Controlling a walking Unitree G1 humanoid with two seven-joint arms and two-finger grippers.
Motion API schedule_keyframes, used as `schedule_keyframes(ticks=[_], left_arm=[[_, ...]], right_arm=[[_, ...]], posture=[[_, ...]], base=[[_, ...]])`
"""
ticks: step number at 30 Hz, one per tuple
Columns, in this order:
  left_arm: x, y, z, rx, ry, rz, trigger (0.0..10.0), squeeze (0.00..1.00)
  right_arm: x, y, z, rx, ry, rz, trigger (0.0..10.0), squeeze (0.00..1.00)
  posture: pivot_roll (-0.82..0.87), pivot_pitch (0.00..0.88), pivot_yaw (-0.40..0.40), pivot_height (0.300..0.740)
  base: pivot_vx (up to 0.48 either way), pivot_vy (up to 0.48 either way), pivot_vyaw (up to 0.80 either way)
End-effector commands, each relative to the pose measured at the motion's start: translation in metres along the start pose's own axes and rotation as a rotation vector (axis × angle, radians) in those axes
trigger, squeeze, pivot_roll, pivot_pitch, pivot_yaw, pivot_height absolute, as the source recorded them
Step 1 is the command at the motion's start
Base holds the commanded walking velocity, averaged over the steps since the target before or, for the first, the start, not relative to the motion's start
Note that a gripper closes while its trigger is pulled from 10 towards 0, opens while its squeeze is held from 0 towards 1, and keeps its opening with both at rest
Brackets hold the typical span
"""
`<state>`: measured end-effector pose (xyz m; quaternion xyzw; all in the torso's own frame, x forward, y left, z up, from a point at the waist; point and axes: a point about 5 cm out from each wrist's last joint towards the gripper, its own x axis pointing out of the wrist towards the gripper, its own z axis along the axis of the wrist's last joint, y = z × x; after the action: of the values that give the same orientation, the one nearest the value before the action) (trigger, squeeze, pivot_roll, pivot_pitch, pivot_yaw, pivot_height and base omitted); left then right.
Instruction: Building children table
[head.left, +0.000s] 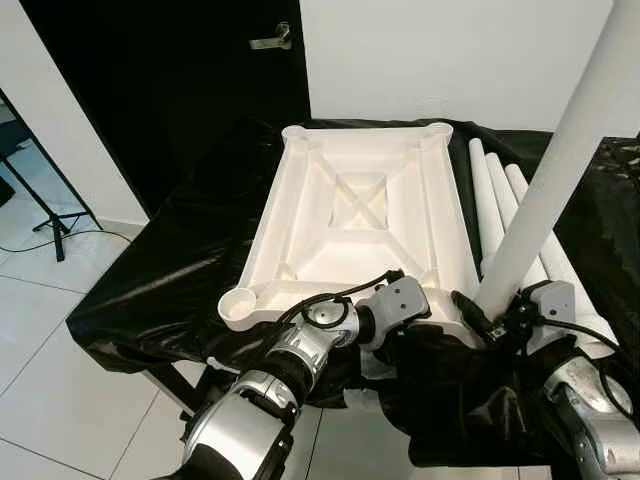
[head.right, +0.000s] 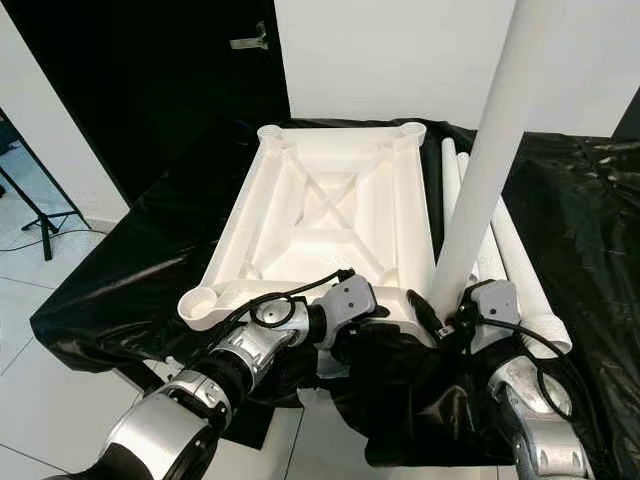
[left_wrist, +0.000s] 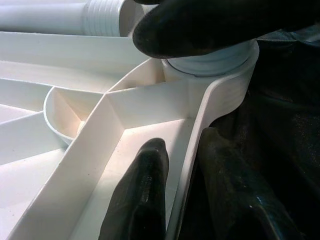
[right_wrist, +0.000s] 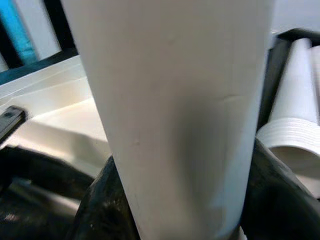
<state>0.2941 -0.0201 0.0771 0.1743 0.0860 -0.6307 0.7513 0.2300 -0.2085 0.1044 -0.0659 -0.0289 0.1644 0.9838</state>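
Right gripper (right_wrist: 175, 200) pinched around the lower end of a white table leg (head.left: 560, 170), one black finger on each side of the tube, just above the near-right corner socket. Leg upright with a slight lean to the right, its ribbed foot (left_wrist: 210, 62) seated in that socket. Left gripper (left_wrist: 175, 195) clamped over the near rim of the upturned tabletop (head.left: 350, 200), one finger (left_wrist: 142, 195) inside the tray-like underside, the other outside the wall against the black plastic, just left of the same socket.

Tabletop lying upside down in the middle of the work surface, ribs and a cross brace facing up, round sockets at all four corners; near-left socket (head.left: 238, 303) open and unfilled, likewise the two far ones.

Probably light, stiff moulded plastic throughout: smooth and apt to slip under a twist, so a firm hold low on the tube, near the thread, likely best. Long leg likely to lever sideways if held high. Thin rim wall a fair anchor for steadying.

Three more legs (head.left: 495, 205) lying side by side to the right of the tabletop, close beside the standing one. Black plastic sheet (head.left: 180, 260) draped over the surface, bunched loosely at the near edge beneath both wrists and liable to snag. Dark door (head.left: 160, 70) and white wall beyond; tripod foot (head.left: 55, 235) on the tiled floor, far left.
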Motion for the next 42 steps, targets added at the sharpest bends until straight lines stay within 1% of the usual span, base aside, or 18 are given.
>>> schedule_keyframes(ticks=[1, 2, 4, 5, 6, 8, 11, 19, 21, 22, 23, 29, 30, 34, 36, 38, 39, 42], left_arm=[[-0.006, -0.018, -0.045, -0.125, 0.175, 0.024, 10.0, 0.0], [-0.006, -0.017, -0.044, -0.124, 0.175, 0.027, 10.0, 0.0], [-0.005, -0.017, -0.043, -0.13, 0.167, 0.032, 10.0, 0.0], [-0.005, -0.017, -0.043, -0.13, 0.167, 0.032, 10.0, 0.0], [-0.005, -0.02, -0.045, -0.127, 0.175, 0.019, 10.0, 0.0], [-0.005, -0.021, -0.047, -0.124, 0.182, 0.013, 10.0, 0.0], [-0.004, -0.023, -0.048, -0.129, 0.182, 0.004, 10.0, 0.0], [-0.002, -0.021, -0.044, -0.12, 0.177, 0.007, 10.0, 0.0], [-0.003, -0.02, -0.044, -0.119, 0.177, 0.008, 10.0, 0.0], [-0.003, -0.02, -0.044, -0.119, 0.177, 0.008, 10.0, 0.0], [-0.005, -0.02, -0.046, -0.116, 0.184, 0.006, 10.0, 0.0], [-0.006, -0.02, -0.048, -0.114, 0.19, 0.005, 10.0, 0.0], [-0.006, -0.02, -0.047, -0.114, 0.19, 0.007, 10.0, 0.0], [-0.006, -0.02, -0.047, -0.113, 0.189, 0.008, 10.0, 0.0], [-0.006, -0.019, -0.047, -0.115, 0.187, 0.012, 10.0, 0.0], [-0.006, -0.019, -0.047, -0.115, 0.187, 0.012, 10.0, 0.0], [-0.006, -0.019, -0.047, -0.115, 0.186, 0.012, 10.0, 0.0], [-0.007, -0.019, -0.048, -0.118, 0.187, 0.015, 10.0, 0.0]], right_arm=[[-0.006, 0.018, -0.012, 0.017, 0.035, -0.001, 0.0, 0.0], [-0.011, 0.029, -0.018, 0.02, 0.039, -0.038, 0.0, 0.0], [-0.018, 0.034, -0.025, 0.037, 0.062, -0.15, 0.0, 0.0], [-0.018, 0.034, -0.025, 0.037, 0.062, -0.15, 0.0, 0.0], [-0.018, 0.024, -0.025, 0.078, 0.054, -0.263, 0.0, 0.0], [-0.017, 0.021, -0.025, 0.092, 0.05, -0.282, 0.0, 0.0], [-0.008, 0.029, -0.016, 0.057, 0.003, -0.228, 0.0, 0.0], [-0.007, 0.03, -0.017, 0.05, 0.007, -0.202, 0.0, 0.0], [-0.005, 0.032, -0.018, 0.034, 0.021, -0.153, 10.0, 0.0], [-0.005, 0.032, -0.018, 0.034, 0.021, -0.153, 10.0, 0.0], [-0.002, 0.02, -0.014, 0.033, 0.007, -0.103, 10.0, 1.0], [0.003, 0.002, -0.006, 0.023, 0.001, -0.045, 10.0, 1.0], [0.006, -0.004, -0.003, 0.01, 0.009, -0.005, 10.0, 0.0], [0.007, -0.007, -0.001, 0.001, 0.014, 0.022, 10.0, 0.0], [0.005, -0.01, -0.002, -0.016, 0.059, 0.145, 10.0, 0.0], [0.005, -0.01, -0.002, -0.016, 0.059, 0.145, 10.0, 0.0], [0.004, -0.01, -0.002, -0.017, 0.075, 0.186, 0.0, 0.0], [-0.001, -0.012, -0.002, 0.001, 0.107, 0.28, 0.0, 0.0]], posture=[[0.09, 0.0, 0.032, 0.74], [0.1, 0.0, 0.031, 0.74], [0.1, 0.0, 0.034, 0.74], [0.1, 0.0, 0.034, 0.74], [0.08, 0.0, 0.039, 0.74], [0.08, 0.0, 0.038, 0.74], [0.08, 0.0, 0.04, 0.74], [0.08, 0.0, 0.043, 0.74], [0.08, 0.0, 0.048, 0.74], [0.08, 0.0, 0.048, 0.74], [0.07, 0.0, 0.054, 0.74], [0.07, 0.0, 0.055, 0.74], [0.08, 0.0, 0.052, 0.74], [0.08, 0.0, 0.051, 0.74], [0.09, 0.0, 0.049, 0.74], [0.09, 0.0, 0.049, 0.74], [0.09, 0.0, 0.049, 0.74], [0.09, 0.0, 0.047, 0.74]], base=[[0.0, 0.0, 0.0], [0.0, 0.0, 0.0], [0.0, 0.0, 0.0], [0.0, 0.0, 0.0], [0.0, 0.0, 0.0], [0.0, 0.0, 0.0], [0.0, 0.0, 0.0], [0.0, 0.0, 0.0], [0.0, 0.0, 0.0], [0.0, 0.0, 0.0], [0.0, 0.0, 0.0], [0.0, 0.0, 0.0], [0.0, 0.0, 0.0], [0.0, 0.0, 0.0], [0.0, 0.0, 0.0], [0.0, 0.0, 0.0], [0.0, 0.0, 0.0], [0.0, 0.0, 0.0]])
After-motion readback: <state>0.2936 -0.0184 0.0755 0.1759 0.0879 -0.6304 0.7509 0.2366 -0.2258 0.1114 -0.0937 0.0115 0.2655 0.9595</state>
